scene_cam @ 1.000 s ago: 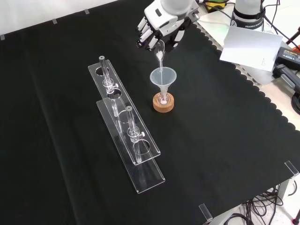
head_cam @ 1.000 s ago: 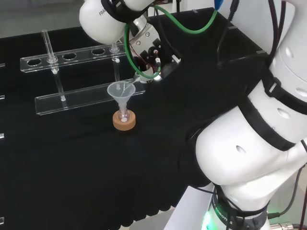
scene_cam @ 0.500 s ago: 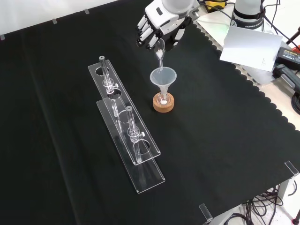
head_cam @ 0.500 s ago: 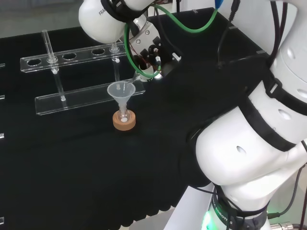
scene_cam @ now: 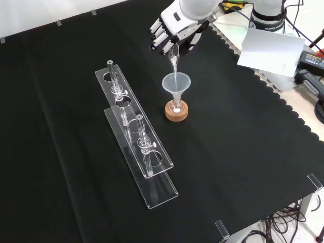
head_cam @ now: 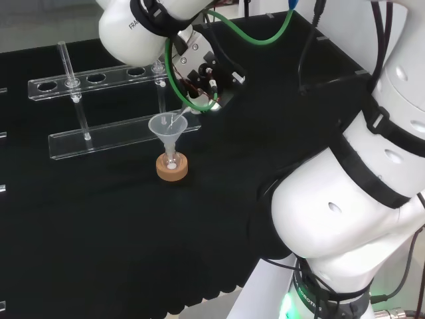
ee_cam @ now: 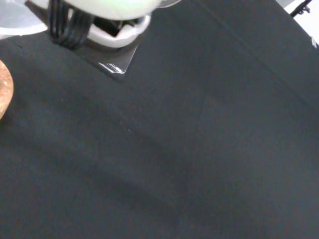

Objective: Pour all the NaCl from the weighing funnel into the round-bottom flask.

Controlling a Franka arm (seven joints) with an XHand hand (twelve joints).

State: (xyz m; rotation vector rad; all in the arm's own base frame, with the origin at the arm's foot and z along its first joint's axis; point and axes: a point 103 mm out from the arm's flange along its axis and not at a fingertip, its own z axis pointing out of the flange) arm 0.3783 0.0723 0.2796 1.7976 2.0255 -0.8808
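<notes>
A bench draped in black cloth (scene_cam: 243,152) carries the whole setup; one clear two-tier rack stands to the left in the front view, well apart from my working point. Near the cloth's middle a cork ring (scene_cam: 176,111) serves as a stand, and in it sits the round-bottom flask (scene_cam: 176,106), its glass hard to make out. A clear funnel (scene_cam: 176,83) stands upright in the flask's neck, there to widen the target so that salt falls into the narrow opening rather than onto the cloth. A pale fleck at the funnel's foot may be salt; I cannot be sure.

My hand (scene_cam: 169,33) hangs above and just behind the funnel in the front view. Its fingers (scene_cam: 158,41) are curled and pinched on the upper end of the weighing funnel (scene_cam: 174,58), a slim clear piece that I hold steeply tilted, its lower tip reaching down to the funnel's mouth. I judge this steep angle is meant to let the last grains slide out. In the head view the tip (head_cam: 174,121) lies over the funnel's rim (head_cam: 168,123); whether it touches I cannot tell.
</notes>
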